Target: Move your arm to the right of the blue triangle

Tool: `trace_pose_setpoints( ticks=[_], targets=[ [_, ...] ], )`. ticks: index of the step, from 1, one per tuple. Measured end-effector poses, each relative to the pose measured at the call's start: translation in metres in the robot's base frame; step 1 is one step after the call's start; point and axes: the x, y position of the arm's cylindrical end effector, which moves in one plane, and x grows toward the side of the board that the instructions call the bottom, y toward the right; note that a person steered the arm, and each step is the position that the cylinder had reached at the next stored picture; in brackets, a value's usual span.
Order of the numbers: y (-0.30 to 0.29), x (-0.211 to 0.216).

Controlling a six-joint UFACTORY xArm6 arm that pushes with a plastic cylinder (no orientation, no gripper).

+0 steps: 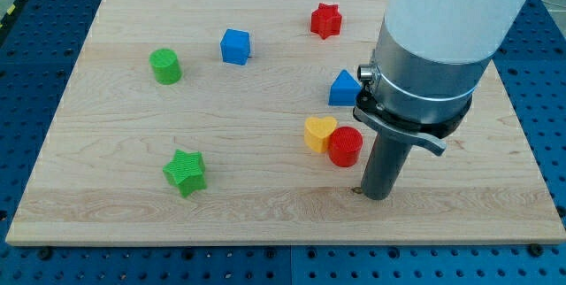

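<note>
Lighting: bright, even, diffuse, apparently from overhead; the wooden desk (265,205) shows clear grain with no glare, while the white arm housing (460,2) at the view's top right is close to overexposed. Shadows: short, soft, tight against each object, e.g. beneath the green star (186,173) and green cylinder (165,65). Image quality: low resolution, slight softness at block edges, no motion blur, desk edges straight without visible distortion.

One camera looks down at a slant from the near edge of the wooden board (265,205), close enough to fill the view
</note>
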Motion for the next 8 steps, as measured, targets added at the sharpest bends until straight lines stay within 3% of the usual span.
trace_pose_setpoints(
  ticks=[6, 8],
  targets=[
    [0.025, 0.002],
    [0.038, -0.025]
  ],
)
